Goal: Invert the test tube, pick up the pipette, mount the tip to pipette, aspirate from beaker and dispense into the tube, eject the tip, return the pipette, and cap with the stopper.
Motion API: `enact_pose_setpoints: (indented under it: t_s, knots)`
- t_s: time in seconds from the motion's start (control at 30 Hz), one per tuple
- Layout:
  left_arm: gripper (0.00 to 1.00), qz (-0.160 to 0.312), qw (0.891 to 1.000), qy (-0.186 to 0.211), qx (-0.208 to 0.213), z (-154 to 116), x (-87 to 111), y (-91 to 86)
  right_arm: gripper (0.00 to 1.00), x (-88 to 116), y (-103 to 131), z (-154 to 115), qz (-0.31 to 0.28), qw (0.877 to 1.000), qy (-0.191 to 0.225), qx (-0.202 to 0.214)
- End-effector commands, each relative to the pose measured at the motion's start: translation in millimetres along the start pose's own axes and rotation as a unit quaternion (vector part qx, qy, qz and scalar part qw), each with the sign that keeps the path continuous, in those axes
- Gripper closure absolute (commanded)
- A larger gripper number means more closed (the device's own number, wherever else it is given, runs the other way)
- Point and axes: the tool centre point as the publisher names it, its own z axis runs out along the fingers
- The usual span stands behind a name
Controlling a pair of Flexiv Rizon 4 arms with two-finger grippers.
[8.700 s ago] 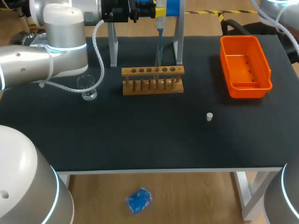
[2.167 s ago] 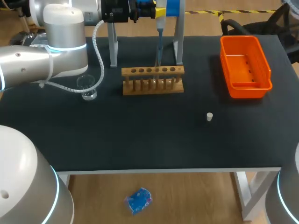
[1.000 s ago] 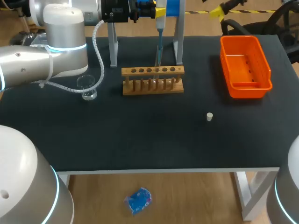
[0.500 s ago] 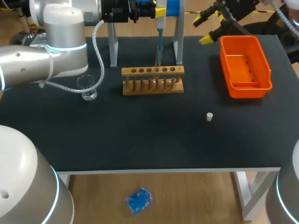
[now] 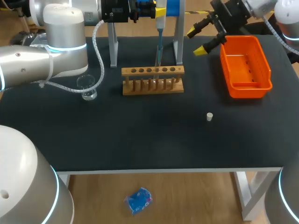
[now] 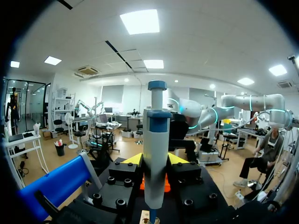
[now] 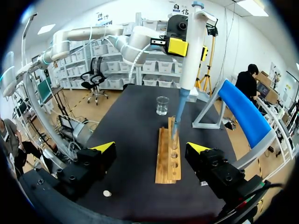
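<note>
My left gripper (image 5: 158, 10) is shut on the white and blue pipette (image 5: 159, 28) at the back of the table. The pipette's tip points down into the wooden rack (image 5: 153, 79), where a clear test tube (image 7: 174, 138) stands. In the left wrist view the pipette (image 6: 156, 158) stands upright between the yellow fingertips (image 6: 134, 159). My right gripper (image 5: 196, 41) hangs open above the table, right of the pipette, empty. Ahead of the right gripper (image 7: 152, 149) lie the rack (image 7: 170, 154) and the pipette (image 7: 190, 51). The glass beaker (image 5: 88, 87) is left of the rack. The white stopper (image 5: 210, 116) lies on the mat.
An orange bin (image 5: 245, 65) sits at the back right, just right of my right gripper. The blue-topped pipette stand (image 5: 178, 46) rises behind the rack. The black mat (image 5: 149, 135) spreads out in front of the rack.
My right arm has come in from the back right and moved left toward the rack, fingers open. The left arm and pipette have not moved.
</note>
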Motion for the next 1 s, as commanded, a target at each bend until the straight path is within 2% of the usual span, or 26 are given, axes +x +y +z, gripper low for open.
enact_pose_setpoints:
  t_s: [0.03,0.23,0.47,0.6,1.0]
  knots:
    - [1.0,-0.001,1.0,-0.001,-0.001,0.1,0.7,-0.7,0.0,-0.9,0.3,-1.3,0.0,1.0,0.002,0.001]
    - [1.0,-0.001,1.0,-0.001,-0.001,0.1,0.7,-0.7,0.0,-0.9,0.3,-1.3,0.0,1.0,0.002,0.001]
    - [1.0,-0.001,1.0,-0.001,-0.001,0.1,0.7,-0.7,0.0,-9.7,-3.9,7.2,-0.038,0.999,-0.023,0.008]
    - [1.0,-0.001,1.0,-0.001,-0.001,0.1,0.7,-0.7,0.0,-14.5,-4.8,11.1,-0.056,0.998,-0.024,0.01]
    - [1.0,-0.001,1.0,-0.001,-0.001,0.1,0.7,-0.7,0.0,-29.1,-24.0,32.5,-0.049,0.998,-0.023,0.014]
